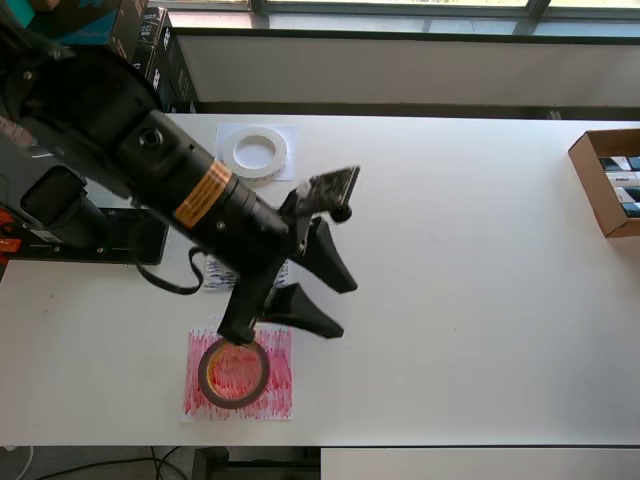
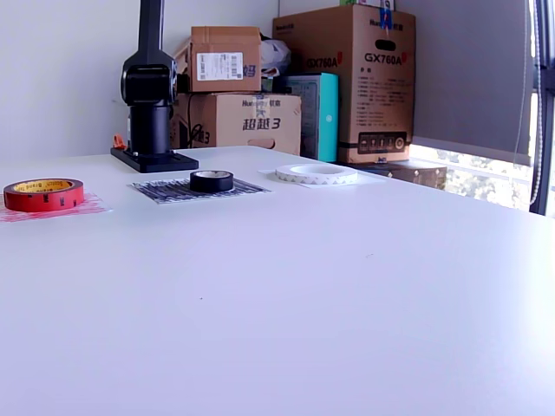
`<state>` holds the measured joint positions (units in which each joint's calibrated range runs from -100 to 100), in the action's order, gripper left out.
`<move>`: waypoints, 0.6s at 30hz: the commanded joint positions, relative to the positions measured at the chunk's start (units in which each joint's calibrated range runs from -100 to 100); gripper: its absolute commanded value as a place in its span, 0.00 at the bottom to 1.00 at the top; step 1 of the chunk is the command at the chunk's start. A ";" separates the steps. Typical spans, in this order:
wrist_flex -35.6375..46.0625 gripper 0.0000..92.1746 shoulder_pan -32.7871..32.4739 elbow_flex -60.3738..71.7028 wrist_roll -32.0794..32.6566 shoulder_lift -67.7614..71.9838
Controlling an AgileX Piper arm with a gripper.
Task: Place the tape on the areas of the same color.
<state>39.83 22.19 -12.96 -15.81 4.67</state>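
The dark maroon-brown ring (image 1: 233, 373) lies flat on the red scribbled patch (image 1: 278, 395) near the table's front edge; in the exterior view this ring (image 2: 43, 194) looks red with a tan core. The white ring (image 1: 259, 152) lies on the white patch (image 1: 228, 135). In the exterior view the small black roll (image 2: 212, 180) stands on the black scribbled patch (image 2: 165, 190); in the overhead view the arm hides the roll and only a corner of the patch (image 1: 215, 272) shows. My gripper (image 1: 343, 308) is open and empty, just up and right of the maroon ring. It is out of the exterior view.
The arm's base (image 1: 90, 235) stands at the overhead view's left edge and also shows in the exterior view (image 2: 149, 95). An open cardboard box (image 1: 605, 180) sits at the overhead view's right edge. Stacked cartons (image 2: 347, 78) stand behind the table.
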 commanded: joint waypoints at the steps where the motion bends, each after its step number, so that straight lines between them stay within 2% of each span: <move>1: 0.18 0.61 -13.84 -0.17 0.26 -2.14; 8: 0.44 0.61 -24.10 -0.17 -0.07 -2.98; 10: 0.52 0.56 -25.84 -0.17 -0.72 -2.98; 18: 0.10 0.14 -31.13 -1.26 -0.72 -5.88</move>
<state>40.93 -3.62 -12.86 -16.66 1.23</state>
